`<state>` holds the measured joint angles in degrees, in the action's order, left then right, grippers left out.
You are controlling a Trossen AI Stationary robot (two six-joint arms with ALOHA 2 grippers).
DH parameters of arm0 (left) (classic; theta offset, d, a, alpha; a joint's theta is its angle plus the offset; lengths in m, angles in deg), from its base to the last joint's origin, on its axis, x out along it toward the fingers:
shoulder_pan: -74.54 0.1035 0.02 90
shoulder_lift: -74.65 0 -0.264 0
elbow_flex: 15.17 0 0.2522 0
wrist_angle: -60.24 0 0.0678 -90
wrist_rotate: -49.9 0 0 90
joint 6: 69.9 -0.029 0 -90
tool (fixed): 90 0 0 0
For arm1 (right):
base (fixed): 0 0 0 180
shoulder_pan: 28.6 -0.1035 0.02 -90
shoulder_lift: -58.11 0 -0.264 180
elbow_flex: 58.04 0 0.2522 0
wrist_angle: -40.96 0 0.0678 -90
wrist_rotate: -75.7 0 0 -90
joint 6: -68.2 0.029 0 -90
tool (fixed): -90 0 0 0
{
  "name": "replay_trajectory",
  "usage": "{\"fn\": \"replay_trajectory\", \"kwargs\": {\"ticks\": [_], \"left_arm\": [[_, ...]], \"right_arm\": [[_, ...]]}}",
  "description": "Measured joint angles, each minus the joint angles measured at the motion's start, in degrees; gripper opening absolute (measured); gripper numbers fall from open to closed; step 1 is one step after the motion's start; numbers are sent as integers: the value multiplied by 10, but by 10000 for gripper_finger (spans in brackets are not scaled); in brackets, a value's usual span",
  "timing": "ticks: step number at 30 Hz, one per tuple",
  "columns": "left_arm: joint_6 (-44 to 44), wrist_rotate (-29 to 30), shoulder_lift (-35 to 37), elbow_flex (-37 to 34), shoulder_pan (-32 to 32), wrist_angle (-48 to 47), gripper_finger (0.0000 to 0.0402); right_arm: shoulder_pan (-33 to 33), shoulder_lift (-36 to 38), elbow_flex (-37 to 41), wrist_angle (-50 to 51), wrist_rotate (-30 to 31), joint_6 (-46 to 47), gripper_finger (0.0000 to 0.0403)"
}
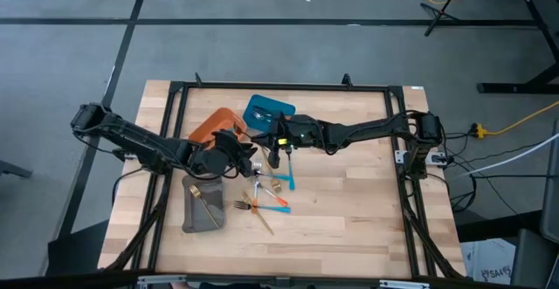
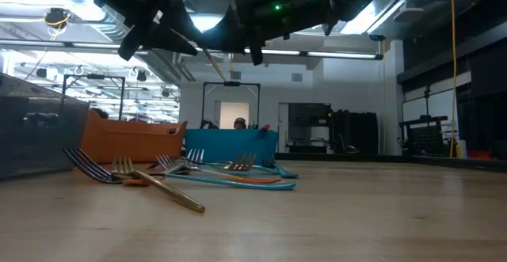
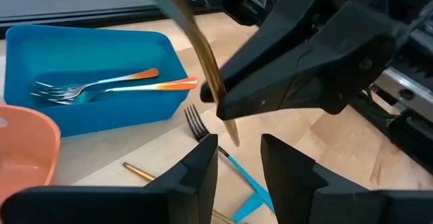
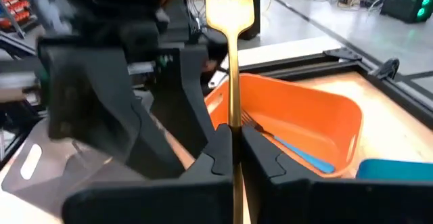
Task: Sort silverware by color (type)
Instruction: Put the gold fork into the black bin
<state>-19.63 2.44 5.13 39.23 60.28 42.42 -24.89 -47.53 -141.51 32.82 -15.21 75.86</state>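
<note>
My right gripper [image 4: 235,135] is shut on a gold fork [image 4: 232,21] above the middle of the table, in front of the orange tray [image 1: 218,125] and the blue tray [image 1: 266,112]. My left gripper [image 3: 240,146] faces it from the left, open. The fork's lower handle end [image 3: 233,137] stands just beyond the gap between the left fingers, apart from them as far as I can see. Loose forks with orange, blue and gold handles [image 1: 266,197] lie flat on the wood below. Orange-handled forks [image 3: 101,85] lie in the blue tray, and a blue-handled one [image 4: 298,153] lies in the orange tray. My right gripper pinches the gold fork's handle [image 4: 234,112] between its two fingers, partway along it. The fingers come nearly level from the table's right side and lie across the fork. The fork is lifted clear of the table and stands tilted, tines up and handle end [image 3: 233,137] down.
A grey tray [image 1: 194,223] with a gold fork [image 1: 208,203] in it sits at the near left. The black frame rails [image 1: 175,132] run along the table's sides. Bare wood lies toward the near right.
</note>
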Motion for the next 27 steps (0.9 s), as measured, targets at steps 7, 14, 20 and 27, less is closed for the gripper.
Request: {"fn": "replay_trajectory", "kwargs": {"ticks": [7,14,20,27], "left_arm": [[1,15,2,0,0,1,106],[10,64,2,0,0,1,105],[49,66,2,0,0,-16,105],[53,99,2,0,0,-15,105]], "right_arm": [[0,0,0,40,1,0,1],[0,0,0,65,1,0,1],[0,0,0,66,3,0,1],[-3,0,0,53,3,11,1]]}}
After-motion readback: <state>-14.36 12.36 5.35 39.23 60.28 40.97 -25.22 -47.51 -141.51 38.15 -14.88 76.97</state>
